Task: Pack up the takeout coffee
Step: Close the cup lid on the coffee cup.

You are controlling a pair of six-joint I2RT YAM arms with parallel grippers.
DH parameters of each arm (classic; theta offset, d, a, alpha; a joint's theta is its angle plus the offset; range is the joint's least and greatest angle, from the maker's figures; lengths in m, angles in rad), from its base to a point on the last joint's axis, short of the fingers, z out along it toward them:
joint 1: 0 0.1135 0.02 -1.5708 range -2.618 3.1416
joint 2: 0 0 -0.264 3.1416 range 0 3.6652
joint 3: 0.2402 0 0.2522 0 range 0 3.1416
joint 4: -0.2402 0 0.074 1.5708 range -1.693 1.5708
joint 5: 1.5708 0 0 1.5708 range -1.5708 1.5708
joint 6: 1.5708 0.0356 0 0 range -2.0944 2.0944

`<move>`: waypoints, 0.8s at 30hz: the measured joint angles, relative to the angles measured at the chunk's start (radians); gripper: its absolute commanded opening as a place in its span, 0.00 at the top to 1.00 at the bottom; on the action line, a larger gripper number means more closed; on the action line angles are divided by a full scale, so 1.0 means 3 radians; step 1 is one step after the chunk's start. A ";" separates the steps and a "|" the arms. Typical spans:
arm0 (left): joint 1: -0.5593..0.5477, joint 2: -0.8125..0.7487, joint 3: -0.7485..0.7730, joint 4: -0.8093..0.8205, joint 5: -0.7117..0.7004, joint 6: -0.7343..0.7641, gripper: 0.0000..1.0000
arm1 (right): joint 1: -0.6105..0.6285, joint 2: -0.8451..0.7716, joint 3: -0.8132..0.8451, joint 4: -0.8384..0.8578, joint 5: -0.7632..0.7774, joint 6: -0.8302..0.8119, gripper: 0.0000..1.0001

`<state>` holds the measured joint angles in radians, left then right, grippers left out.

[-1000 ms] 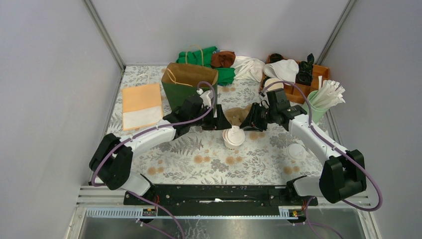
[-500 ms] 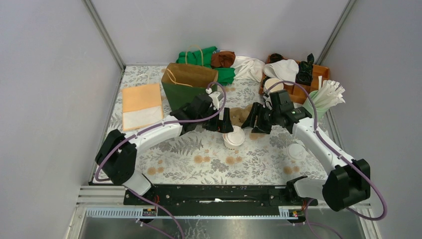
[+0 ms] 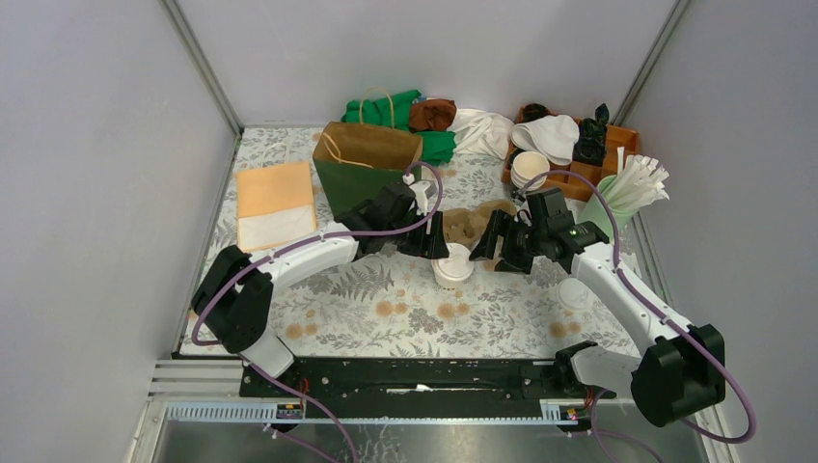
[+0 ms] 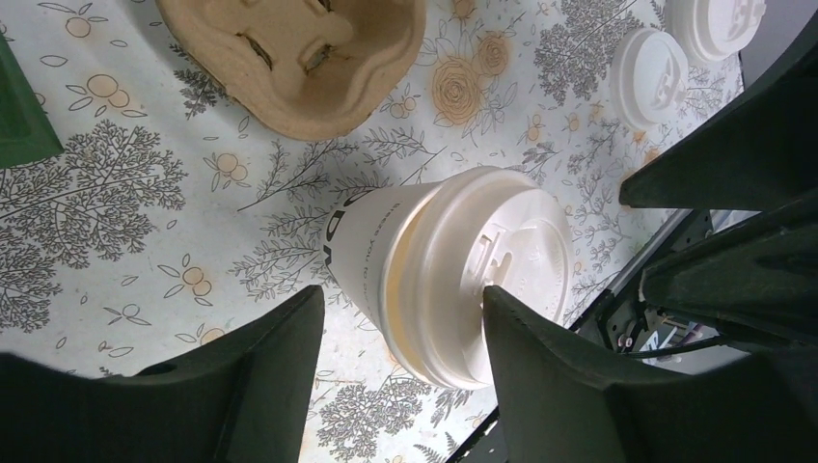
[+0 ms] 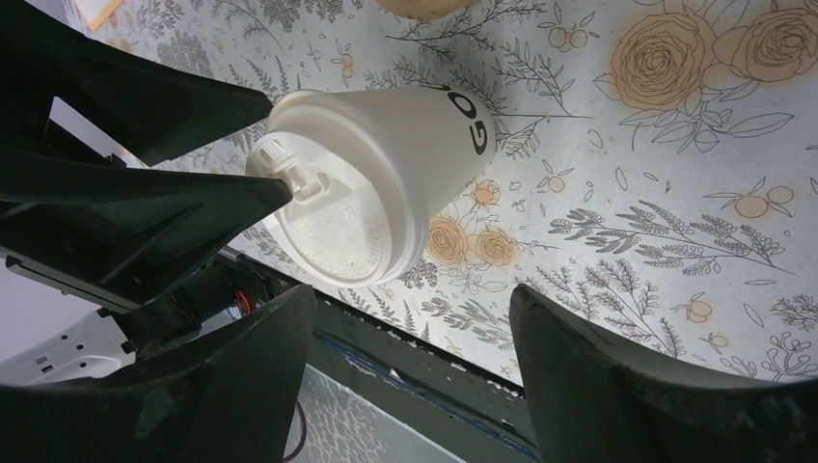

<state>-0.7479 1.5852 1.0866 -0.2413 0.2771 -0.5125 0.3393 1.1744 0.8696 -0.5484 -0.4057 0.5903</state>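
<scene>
white takeout coffee (image 4: 439, 260) stands within the parted left claw (image 4: 400, 297), right claw (image 5: 410, 297) near.

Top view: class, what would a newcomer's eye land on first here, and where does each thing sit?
The lidded white cup at the middle of the table stands out first, flanked closely by the open left hand and the open right hand. Just behind it lies a brown carrier, and further back on the left stands a green bag.
</scene>
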 measured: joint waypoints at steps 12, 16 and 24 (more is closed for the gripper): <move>-0.0004 -0.0001 0.0000 0.0039 0.0005 -0.0055 0.39 | 0.0000 0.0079 -0.0001 0.0109 -0.0120 0.0022 0.32; -0.0004 -0.0003 0.0003 0.0038 -0.0004 -0.0056 0.39 | 0.0000 0.0175 -0.0041 0.0217 -0.0189 0.0085 0.30; -0.0003 -0.0022 0.0005 0.0033 -0.0020 -0.0055 0.38 | 0.0000 0.0312 -0.0122 0.0404 -0.0287 0.0225 0.42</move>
<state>-0.7486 1.5787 1.0882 -0.2314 0.2710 -0.5289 0.3393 1.2678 0.8330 -0.4271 -0.4919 0.6579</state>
